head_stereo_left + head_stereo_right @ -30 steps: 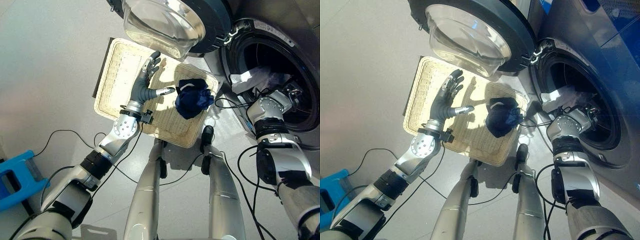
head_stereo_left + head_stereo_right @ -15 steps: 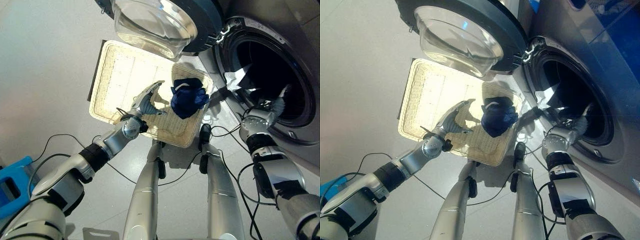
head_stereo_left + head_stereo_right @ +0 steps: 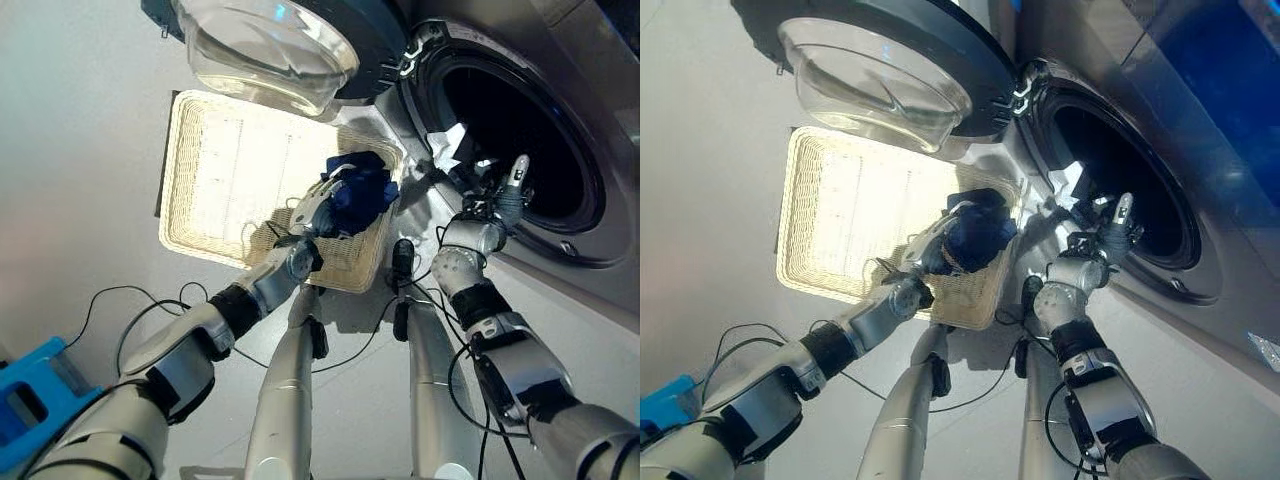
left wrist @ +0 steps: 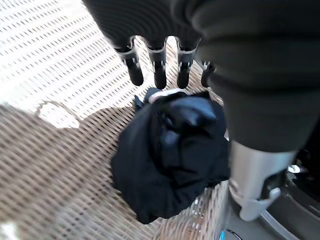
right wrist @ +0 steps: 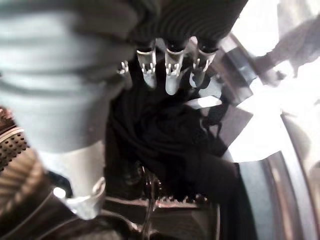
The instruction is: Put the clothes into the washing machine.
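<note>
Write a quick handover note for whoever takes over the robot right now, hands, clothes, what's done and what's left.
Left hand: open, fingers straight, over the dark blue garment in the wicker basket; no grasp yet.
Right hand: open, at the washing machine opening, holding nothing.
Done: door is open; dark clothing already lies in the drum, with a white piece at its rim.
Left: grasp the blue garment and put it into the drum.

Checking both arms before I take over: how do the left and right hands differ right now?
The left hand hovers over the dark blue garment in the wicker basket; the right hand is at the washer's drum opening. The left reaches downward; so does the right. Both are open and hold nothing.
</note>
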### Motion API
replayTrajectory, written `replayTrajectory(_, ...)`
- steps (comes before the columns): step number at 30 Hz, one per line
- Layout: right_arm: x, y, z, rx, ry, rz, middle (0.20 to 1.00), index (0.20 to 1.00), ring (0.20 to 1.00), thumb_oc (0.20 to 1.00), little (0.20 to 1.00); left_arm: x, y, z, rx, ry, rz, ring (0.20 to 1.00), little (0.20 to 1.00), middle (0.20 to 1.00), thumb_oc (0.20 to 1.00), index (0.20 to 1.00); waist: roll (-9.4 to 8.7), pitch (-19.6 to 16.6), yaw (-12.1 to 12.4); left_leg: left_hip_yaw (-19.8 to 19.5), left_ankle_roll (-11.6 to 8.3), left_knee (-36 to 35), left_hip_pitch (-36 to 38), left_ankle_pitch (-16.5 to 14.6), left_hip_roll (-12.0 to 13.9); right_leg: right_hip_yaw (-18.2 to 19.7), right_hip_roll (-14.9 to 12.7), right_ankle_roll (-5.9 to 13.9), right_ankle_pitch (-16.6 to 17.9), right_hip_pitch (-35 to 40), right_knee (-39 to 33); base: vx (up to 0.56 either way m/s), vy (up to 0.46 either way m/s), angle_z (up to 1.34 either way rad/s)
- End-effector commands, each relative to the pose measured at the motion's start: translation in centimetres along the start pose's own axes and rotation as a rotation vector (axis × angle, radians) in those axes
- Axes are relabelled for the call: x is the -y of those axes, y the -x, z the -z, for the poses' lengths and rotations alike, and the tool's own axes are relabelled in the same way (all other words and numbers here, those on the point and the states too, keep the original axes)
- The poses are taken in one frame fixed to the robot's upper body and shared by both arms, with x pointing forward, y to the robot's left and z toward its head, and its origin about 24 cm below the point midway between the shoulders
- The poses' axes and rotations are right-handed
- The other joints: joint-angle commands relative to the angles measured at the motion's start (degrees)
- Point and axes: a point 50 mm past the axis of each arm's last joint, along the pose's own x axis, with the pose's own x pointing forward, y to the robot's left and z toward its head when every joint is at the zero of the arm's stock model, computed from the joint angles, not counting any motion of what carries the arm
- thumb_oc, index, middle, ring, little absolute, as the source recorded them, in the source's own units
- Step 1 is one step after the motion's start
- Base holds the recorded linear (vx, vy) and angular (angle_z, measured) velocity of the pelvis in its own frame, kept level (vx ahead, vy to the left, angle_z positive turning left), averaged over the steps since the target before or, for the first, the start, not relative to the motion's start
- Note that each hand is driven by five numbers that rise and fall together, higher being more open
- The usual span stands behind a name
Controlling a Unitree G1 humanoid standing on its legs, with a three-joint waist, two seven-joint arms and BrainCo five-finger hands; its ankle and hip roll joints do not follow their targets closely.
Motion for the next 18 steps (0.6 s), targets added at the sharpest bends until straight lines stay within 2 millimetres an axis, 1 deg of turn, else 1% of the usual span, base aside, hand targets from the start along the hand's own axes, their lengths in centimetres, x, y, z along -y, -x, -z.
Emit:
replayTrajectory(1,-1.0,1.4,-0.4,0.064,0.005,-0.094,1.000,1.000,1.000,1.000,1.000,-0.9,-1.0,0.0,-0.028,-0.058,-0.061,1.000,1.000,1.000,1.000,1.000,-1.10,-1.09,-1.64,6.40,1.14,5.48,-0.41,-4.81,-3.31,-4.15,3.89,3.09,7.21,3.55,-7.68,-0.01,-0.021,-0.07)
replayTrajectory(5,-1.8,3.6,0.5,0.075,0.038,-0.107,1.000,1.000,1.000,1.000,1.000,0.1,-1.4,1.0,-0.157,-0.124,0.004,1.000,1.000,1.000,1.000,1.000,-2.99,-1.09,-2.97,7.10,0.95,5.46,-1.61,-4.33,-2.51,-3.55,4.75,3.25,7.68,2.69,-7.87,-0.01,-0.021,-0.09)
replayTrajectory(10,-1.8,3.6,0.5,0.075,0.038,-0.107,1.000,1.000,1.000,1.000,1.000,0.1,-1.4,1.0,-0.157,-0.124,0.004,1.000,1.000,1.000,1.000,1.000,-2.99,-1.09,-2.97,7.10,0.95,5.46,-1.61,-4.33,-2.51,-3.55,4.75,3.25,7.68,2.69,-7.87,0.00,-0.003,-0.03)
replayTrajectory(11,-1.9,3.9,0.6,0.079,0.034,-0.109,1.000,1.000,1.000,1.000,1.000,0.3,-1.4,1.2,-0.186,-0.128,0.010,1.000,1.000,1.000,1.000,1.000,-3.31,-1.09,-3.17,7.20,0.89,5.35,-1.71,-4.20,-2.41,-3.49,4.88,3.29,7.82,2.66,-8.08,0.00,-0.027,-0.15)
replayTrajectory(12,-3.5,6.2,0.8,0.071,-0.005,-0.186,1.000,1.000,1.000,1.000,1.000,0.0,-1.7,2.5,-0.299,-0.172,-0.071,1.000,1.000,1.000,1.000,1.000,-4.99,-1.09,-4.69,7.91,0.59,5.15,-3.58,-3.39,-1.41,-2.35,5.76,3.31,8.36,0.68,-8.19,0.00,-0.027,-0.23)
replayTrajectory(13,-4.0,6.8,0.9,0.063,-0.019,-0.229,1.000,1.000,1.000,1.000,1.000,-0.7,-1.9,3.0,-0.343,-0.213,-0.118,1.000,1.000,1.000,1.000,1.000,-5.41,-1.09,-5.14,8.24,0.38,5.18,-4.01,-3.15,-1.12,-2.11,5.86,3.25,8.47,0.23,-8.35,0.01,-0.010,-0.25)
replayTrajectory(14,-4.2,7.3,1.0,0.051,-0.030,-0.259,1.000,1.000,1.000,1.000,1.000,-1.0,-1.8,3.4,-0.371,-0.220,-0.147,1.000,1.000,1.000,1.000,1.000,-5.60,-1.09,-5.44,8.31,0.23,5.24,-4.30,-3.02,-0.96,-1.79,5.98,3.24,8.51,-0.14,-8.31,0.01,0.012,-0.33)
replayTrajectory(15,-4.3,7.4,1.0,0.047,-0.032,-0.265,1.000,1.000,1.000,1.000,1.000,-1.1,-1.8,3.5,-0.377,-0.220,-0.157,1.000,1.000,1.000,1.000,1.000,-5.66,-1.09,-5.52,8.31,0.20,5.29,-4.39,-3.00,-0.91,-1.68,6.03,3.23,8.55,-0.27,-8.29,0.01,0.019,-0.27)
replayTrajectory(16,-4.5,7.9,1.1,0.031,-0.034,-0.288,1.000,1.000,1.000,1.000,1.000,-1.7,-1.8,3.9,-0.396,-0.234,-0.212,1.000,1.000,1.000,1.000,1.000,-5.89,-1.09,-5.81,8.44,0.05,5.36,-4.81,-2.84,-0.72,-1.33,6.23,3.27,8.58,-0.80,-8.20,0.01,0.016,-0.15)
replayTrajectory(18,-4.6,8.2,1.1,0.030,-0.032,-0.307,1.000,1.000,1.000,1.000,1.000,-2.5,-1.9,4.4,-0.413,-0.268,-0.268,1.000,1.000,1.000,1.000,1.000,-6.16,-1.09,-6.11,8.93,-0.15,5.32,-5.41,-2.74,-0.32,-1.18,6.32,3.33,8.56,-1.52,-8.32,0.00,0.016,-0.07)
